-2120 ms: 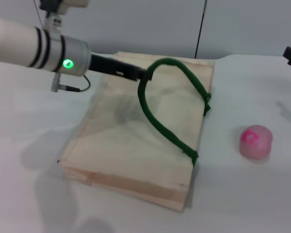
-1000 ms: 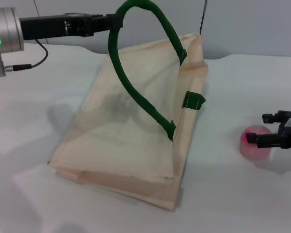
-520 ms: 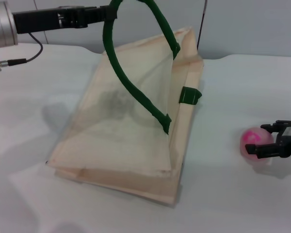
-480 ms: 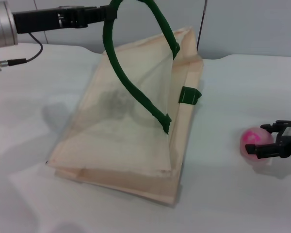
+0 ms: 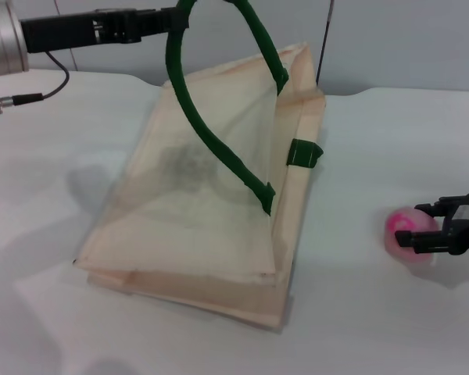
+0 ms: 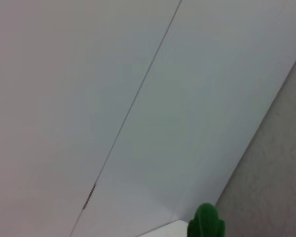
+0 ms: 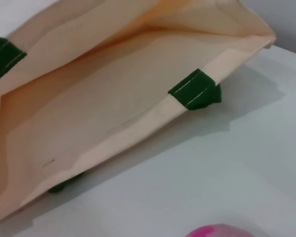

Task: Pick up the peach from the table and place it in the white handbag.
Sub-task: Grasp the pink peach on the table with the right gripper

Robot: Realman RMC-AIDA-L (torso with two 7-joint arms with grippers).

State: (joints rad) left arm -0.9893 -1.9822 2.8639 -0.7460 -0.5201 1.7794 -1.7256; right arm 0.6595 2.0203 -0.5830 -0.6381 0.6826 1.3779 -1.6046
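The white handbag (image 5: 195, 211) lies on the table with its upper side pulled up. My left gripper (image 5: 174, 19), high at the back left, is shut on its dark green handle (image 5: 211, 141), which holds the bag's mouth open towards the right. The handle's tip shows in the left wrist view (image 6: 205, 224). The pink peach (image 5: 405, 231) sits on the table to the right of the bag. My right gripper (image 5: 422, 225) is open at table height, with a finger on each side of the peach's right part. The right wrist view shows the open bag (image 7: 103, 118) and the peach's top (image 7: 222, 231).
A second green handle tab (image 5: 305, 153) hangs at the bag's lower edge, also seen in the right wrist view (image 7: 195, 89). The white table (image 5: 359, 312) runs around the bag. A grey wall (image 5: 406, 39) stands behind it.
My left gripper has lifted the green handle up, raising the bag's upper side and opening its mouth. My right gripper has come in from the right and now straddles the peach.
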